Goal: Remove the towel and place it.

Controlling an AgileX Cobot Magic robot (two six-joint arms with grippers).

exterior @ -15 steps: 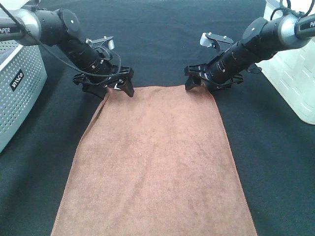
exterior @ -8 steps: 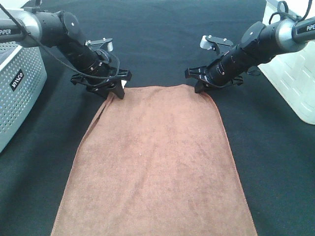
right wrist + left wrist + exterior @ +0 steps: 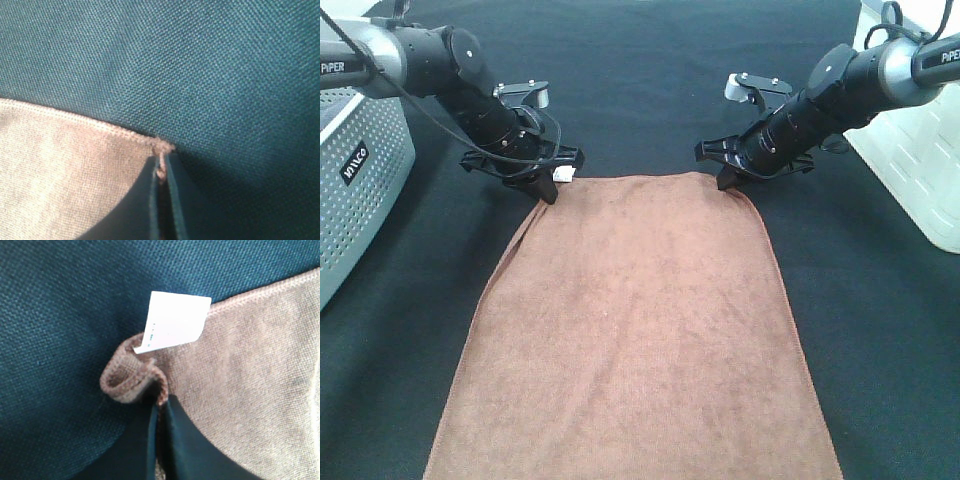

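Slippage looks possible on lifting: the left gripper (image 3: 549,186) and right gripper (image 3: 724,180), both clamped closed, pinch only thin far-corner edges of the towel (image 3: 635,330), which lies flat on the black table cloth (image 3: 640,80).

We see a black cloth (image 3: 640,70) covering the desk, spreading under and around both the left tool (image 3: 548,190) and the right tool (image 3: 725,183). In both wrist views its weave shows just past the tool tips as a fine, even, dark grid. Well out to the outer side of the left tool, cut off by the edge of the high view, we find a grey basket (image 3: 360,190) with rows of small round holes and a pale rim. A small black label (image 3: 355,162) sits on its wall; we cannot read its white letters with certainty. Beyond the right tool, on its outer side, stands a white container (image 3: 925,185) with slotted walls, also cut by the frame. Both stand on the black cloth, apart from the tools.
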